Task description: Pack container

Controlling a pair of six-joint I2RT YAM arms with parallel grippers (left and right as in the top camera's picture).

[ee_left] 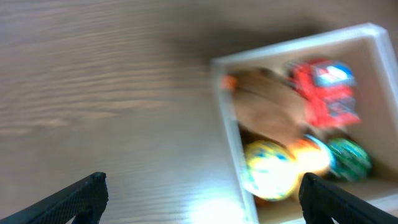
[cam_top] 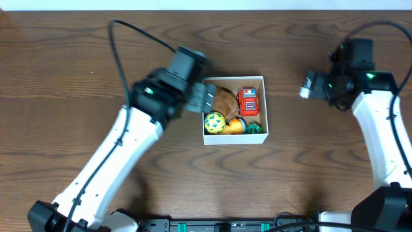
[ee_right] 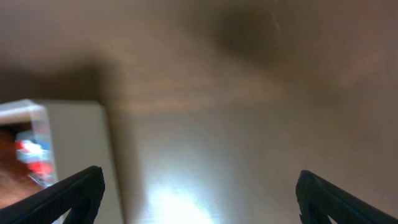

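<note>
The container [cam_top: 262, 80] is a small white box at the table's middle, tan inside. It holds a brown toy [cam_top: 224, 100], a red toy car [cam_top: 248, 102], a yellow ball [cam_top: 214, 122], an orange toy [cam_top: 235, 126] and a green ball [cam_top: 253, 128]. My left gripper [cam_top: 205, 96] is open and empty, over the box's left wall. In the blurred left wrist view the box [ee_left: 227, 134] lies at the right, between the spread fingers [ee_left: 202, 193]. My right gripper [cam_top: 308, 84] is open and empty, right of the box. The right wrist view shows the box's outer wall [ee_right: 78, 143] at the left and spread fingers [ee_right: 199, 193].
The brown wooden table [cam_top: 77, 58] surrounds the box on all sides. Black cables loop from both arms over the far part of the table. The arm bases stand at the front edge.
</note>
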